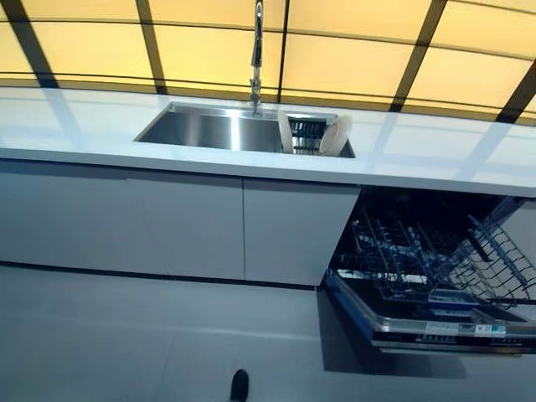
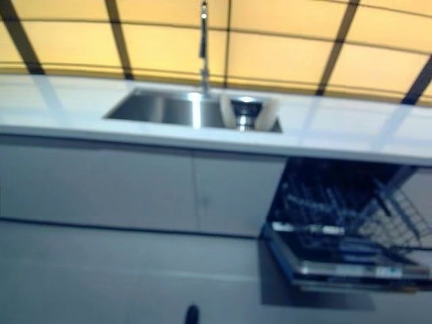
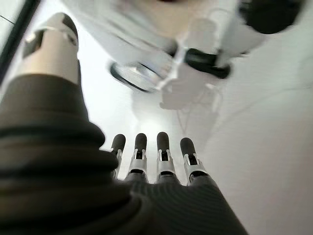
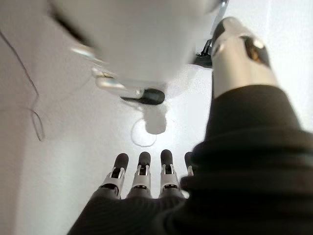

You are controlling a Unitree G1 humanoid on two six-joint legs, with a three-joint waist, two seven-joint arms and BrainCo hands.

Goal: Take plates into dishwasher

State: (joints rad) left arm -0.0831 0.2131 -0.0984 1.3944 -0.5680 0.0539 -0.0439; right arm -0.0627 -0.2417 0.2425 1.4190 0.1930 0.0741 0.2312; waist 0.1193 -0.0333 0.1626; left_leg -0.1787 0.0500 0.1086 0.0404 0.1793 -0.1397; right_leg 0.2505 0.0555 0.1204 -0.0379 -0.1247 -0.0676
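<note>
Two white plates [image 1: 336, 135] stand on edge in a rack at the right end of the steel sink [image 1: 201, 130]; a second plate [image 1: 286, 134] leans beside the first. Below and to the right, the dishwasher [image 1: 435, 276] stands with its door down and its wire rack [image 1: 419, 251] pulled out. Neither hand shows in the eye views. My left hand [image 3: 156, 156] hangs over the floor in its wrist view, fingers straight, holding nothing. My right hand [image 4: 142, 174] also hangs with straight fingers and holds nothing.
A white countertop [image 1: 435, 155] runs across the view with a tall tap [image 1: 256, 59] behind the sink. Grey cabinet doors [image 1: 167, 222] sit under the counter left of the dishwasher. A grey floor [image 1: 126, 335] lies in front.
</note>
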